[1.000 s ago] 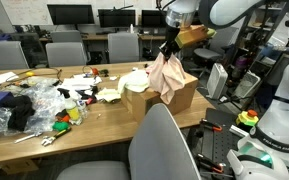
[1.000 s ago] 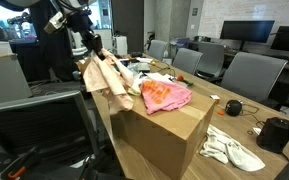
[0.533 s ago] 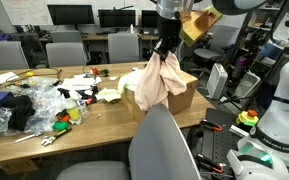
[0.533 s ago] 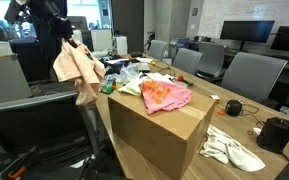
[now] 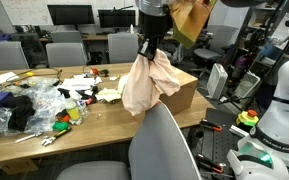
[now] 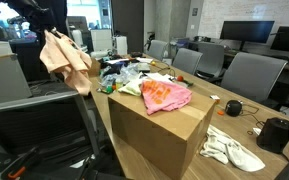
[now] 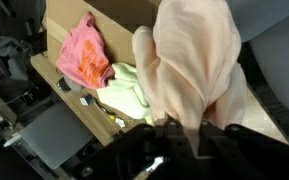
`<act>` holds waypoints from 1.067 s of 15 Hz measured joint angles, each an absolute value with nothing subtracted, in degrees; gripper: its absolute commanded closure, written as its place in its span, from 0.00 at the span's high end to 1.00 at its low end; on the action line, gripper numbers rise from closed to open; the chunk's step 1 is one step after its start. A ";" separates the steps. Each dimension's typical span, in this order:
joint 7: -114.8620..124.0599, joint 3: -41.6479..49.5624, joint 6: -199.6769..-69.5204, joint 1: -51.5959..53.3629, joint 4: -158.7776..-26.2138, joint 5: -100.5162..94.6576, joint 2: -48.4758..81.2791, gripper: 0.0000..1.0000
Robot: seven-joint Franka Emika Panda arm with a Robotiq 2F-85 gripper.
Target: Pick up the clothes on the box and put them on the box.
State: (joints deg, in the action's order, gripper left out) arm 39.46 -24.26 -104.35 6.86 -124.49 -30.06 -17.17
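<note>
My gripper (image 5: 147,48) is shut on a peach cloth (image 5: 146,82) and holds it hanging in the air, above and beside the cardboard box (image 5: 181,95). The cloth also shows in an exterior view (image 6: 66,58), off the box's far end, and covers part of the wrist view (image 7: 196,65). A pink cloth (image 6: 166,96) lies on top of the box (image 6: 159,135); it shows in the wrist view too (image 7: 84,55). A pale yellow-green cloth (image 7: 126,92) lies next to it.
A wooden table (image 5: 84,130) holds clutter: plastic bags (image 5: 39,105), dark cloth and small toys. A white cloth (image 6: 229,148) and black objects (image 6: 275,133) lie by the box. Grey office chairs (image 5: 156,150) ring the table. Monitors stand behind.
My gripper has lifted the peach cloth off the box's edge and carried it up and sideways, away from the box. The pink cloth has not moved.
</note>
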 measured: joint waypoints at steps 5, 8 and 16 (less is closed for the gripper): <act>38.46 -26.35 -102.67 10.92 -121.57 -34.51 -13.23 0.03; 37.22 -26.53 -102.62 13.29 -120.70 -35.43 -12.38 0.03; 31.32 -24.87 -102.58 15.05 -123.67 -34.07 -15.05 0.03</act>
State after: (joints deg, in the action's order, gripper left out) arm 31.32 -24.87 -102.58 15.05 -123.67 -34.07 -15.05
